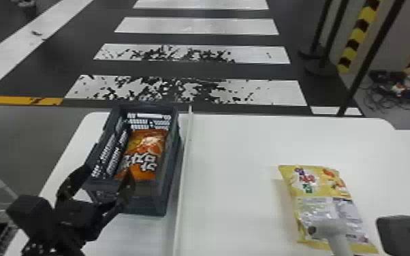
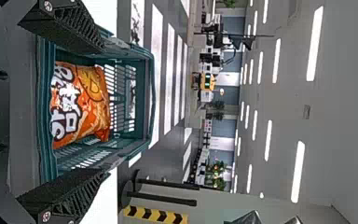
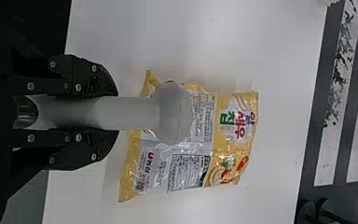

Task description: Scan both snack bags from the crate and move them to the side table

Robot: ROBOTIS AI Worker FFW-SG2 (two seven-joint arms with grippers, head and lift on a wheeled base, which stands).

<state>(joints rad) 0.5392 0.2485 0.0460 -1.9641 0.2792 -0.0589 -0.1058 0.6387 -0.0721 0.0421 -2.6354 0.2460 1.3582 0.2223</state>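
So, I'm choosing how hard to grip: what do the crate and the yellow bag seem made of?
The crate looks like stiff, matte plastic, going by its slotted, moulded-looking walls. The yellow bag seems to be thin, glossy film, from its creases and bright glints; foil inside is possible.

The head view looks forward and down from above the black two-fingered left gripper (image 1: 107, 169); the left wrist view, close behind it, faces over the dark slatted plastic crate (image 2: 150, 102) both share. The right wrist view looks down past its black fingers (image 3: 100, 84) onto the shiny yellow-and-silver snack bag (image 3: 182, 173) the head view shares.
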